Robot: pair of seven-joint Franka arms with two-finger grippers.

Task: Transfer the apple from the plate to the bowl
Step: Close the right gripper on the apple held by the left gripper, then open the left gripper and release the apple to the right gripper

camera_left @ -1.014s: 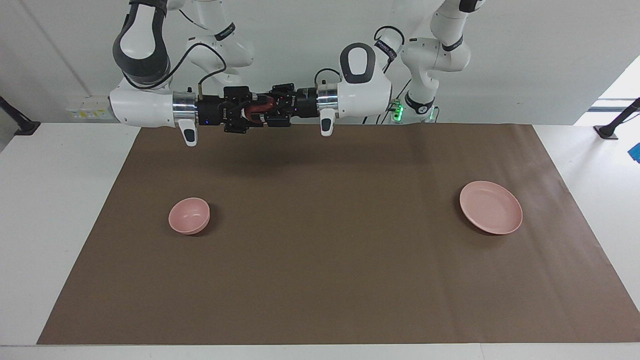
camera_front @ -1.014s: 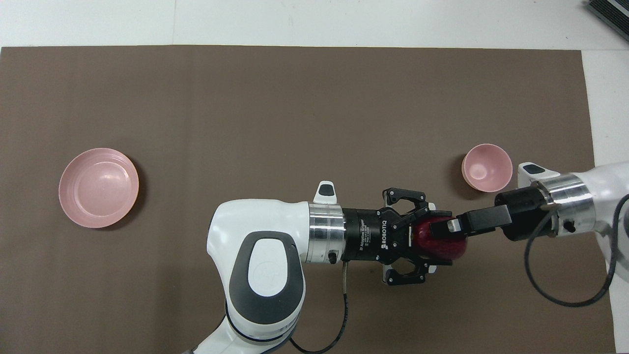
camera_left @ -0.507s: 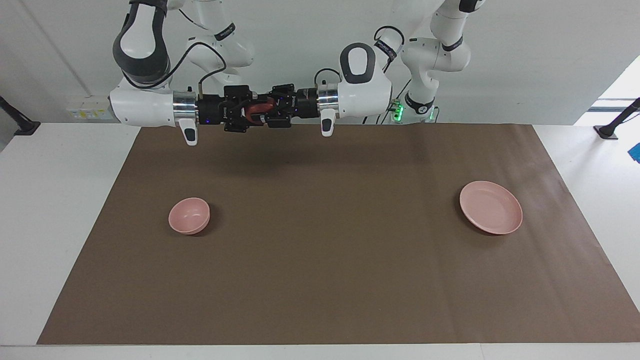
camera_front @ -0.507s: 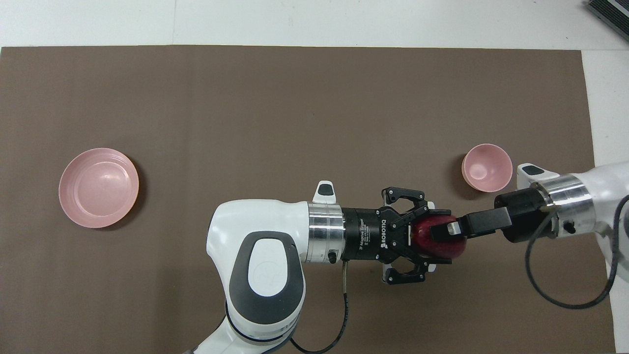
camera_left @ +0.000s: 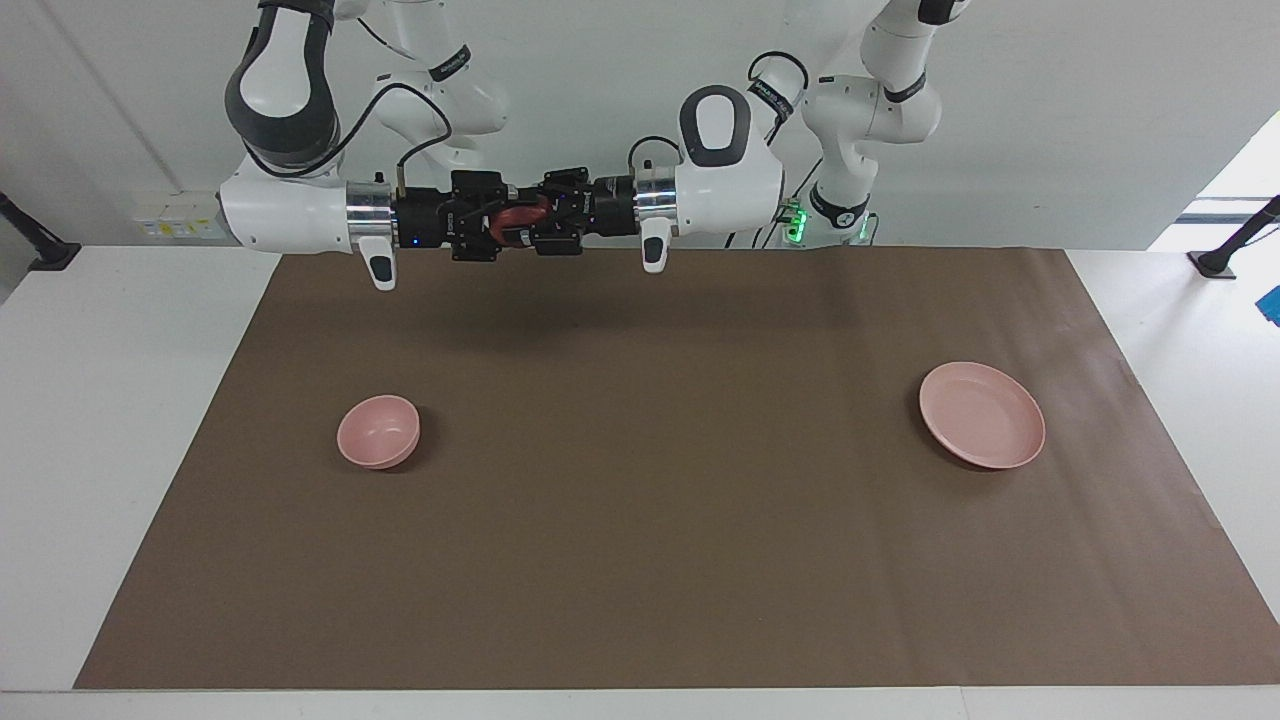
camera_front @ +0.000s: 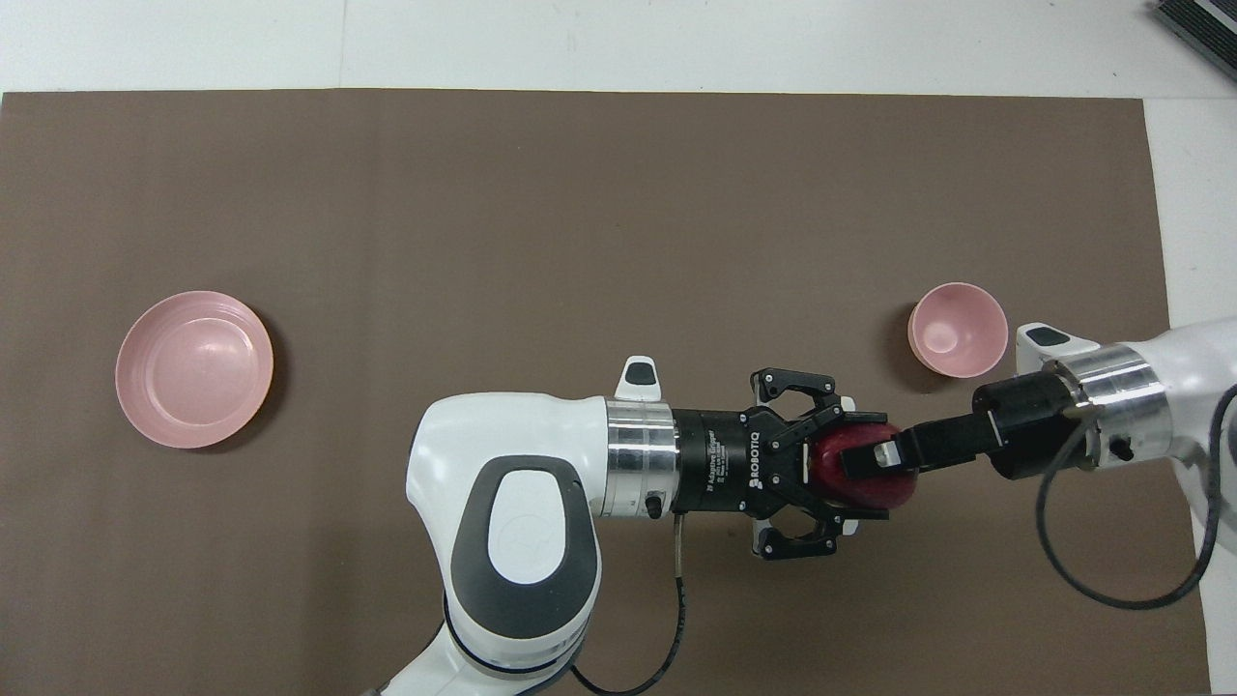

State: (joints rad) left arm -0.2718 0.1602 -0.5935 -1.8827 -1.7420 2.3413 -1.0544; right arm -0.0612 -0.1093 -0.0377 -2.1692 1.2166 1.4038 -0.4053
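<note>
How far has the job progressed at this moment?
Done: the apple is off the plate. In hand: it is up in the air, left gripper shut on it, right gripper closing around it. Left: putting it into the empty bowl.

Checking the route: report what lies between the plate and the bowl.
Nothing rests between the plate and the bowl: the facing view shows bare brown mat there.

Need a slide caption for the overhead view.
Mid-air handover: both end effectors grip the apple; plate and bowl empty.
</note>
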